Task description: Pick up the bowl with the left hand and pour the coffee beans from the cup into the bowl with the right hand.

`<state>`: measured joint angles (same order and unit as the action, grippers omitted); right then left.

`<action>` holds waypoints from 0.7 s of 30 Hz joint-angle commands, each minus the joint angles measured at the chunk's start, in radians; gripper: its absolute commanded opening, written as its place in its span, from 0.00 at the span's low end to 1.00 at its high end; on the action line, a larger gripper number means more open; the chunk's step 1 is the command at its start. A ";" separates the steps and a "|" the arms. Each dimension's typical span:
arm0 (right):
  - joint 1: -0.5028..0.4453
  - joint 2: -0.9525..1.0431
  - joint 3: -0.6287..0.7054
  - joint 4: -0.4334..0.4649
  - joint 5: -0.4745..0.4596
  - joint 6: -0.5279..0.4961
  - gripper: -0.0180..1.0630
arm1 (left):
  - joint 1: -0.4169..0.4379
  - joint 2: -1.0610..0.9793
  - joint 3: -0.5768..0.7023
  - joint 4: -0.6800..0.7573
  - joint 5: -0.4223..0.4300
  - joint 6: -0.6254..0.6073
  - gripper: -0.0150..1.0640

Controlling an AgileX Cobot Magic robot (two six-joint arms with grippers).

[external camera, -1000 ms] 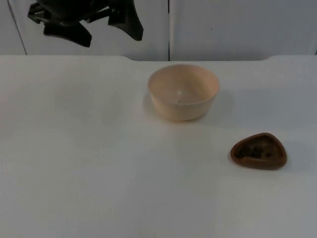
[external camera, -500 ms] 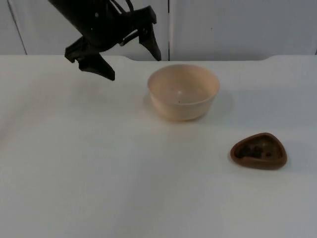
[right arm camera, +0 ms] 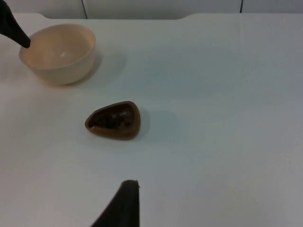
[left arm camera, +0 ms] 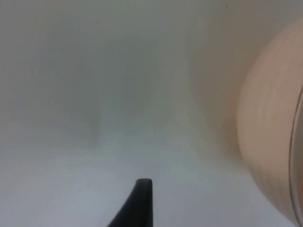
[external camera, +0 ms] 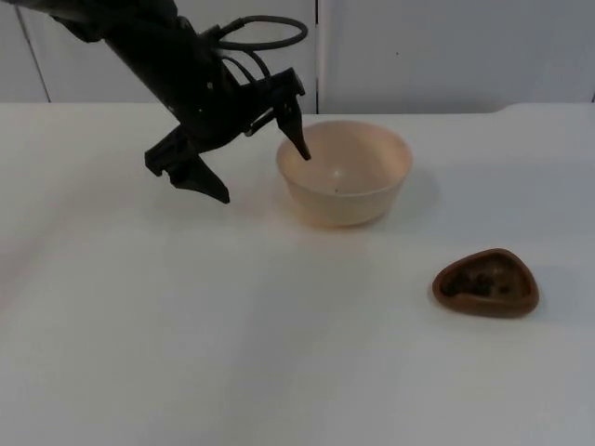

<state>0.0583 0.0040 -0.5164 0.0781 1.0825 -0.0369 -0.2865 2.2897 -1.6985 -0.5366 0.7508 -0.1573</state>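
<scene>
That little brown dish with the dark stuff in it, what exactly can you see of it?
The brown cup is small and shallow, with a rounded triangular outline and a thick rim. It looks like wood or glazed clay. It stands upright on the white table, holding dark coffee beans. It sits apart from the cream bowl, nearer the camera and toward the right arm's side. Nothing touches it but the table.

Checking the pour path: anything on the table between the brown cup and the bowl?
Nothing visible. Bare table lies between the cup and the bowl. The open left gripper is at the bowl's far side from the cup.
</scene>
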 commanded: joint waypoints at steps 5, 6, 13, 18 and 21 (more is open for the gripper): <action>-0.007 -0.004 0.003 -0.002 -0.004 -0.004 0.99 | -0.013 0.035 -0.012 -0.054 -0.066 -0.045 0.87; -0.007 -0.004 0.003 -0.002 -0.004 -0.004 0.99 | -0.013 0.035 -0.012 -0.054 -0.066 -0.045 0.87; -0.007 -0.004 0.003 -0.004 -0.004 -0.004 0.99 | -0.013 0.062 -0.012 -0.084 -0.086 -0.050 0.84; -0.007 -0.004 0.003 -0.006 -0.004 -0.004 0.99 | -0.013 0.062 -0.012 -0.082 -0.103 -0.050 0.74; -0.007 -0.004 0.003 -0.009 -0.004 -0.004 0.99 | -0.013 0.064 -0.012 -0.089 -0.109 -0.050 0.59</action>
<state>0.0583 0.0040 -0.5164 0.0763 1.0825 -0.0369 -0.2956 2.3536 -1.7056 -0.6079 0.6567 -0.2005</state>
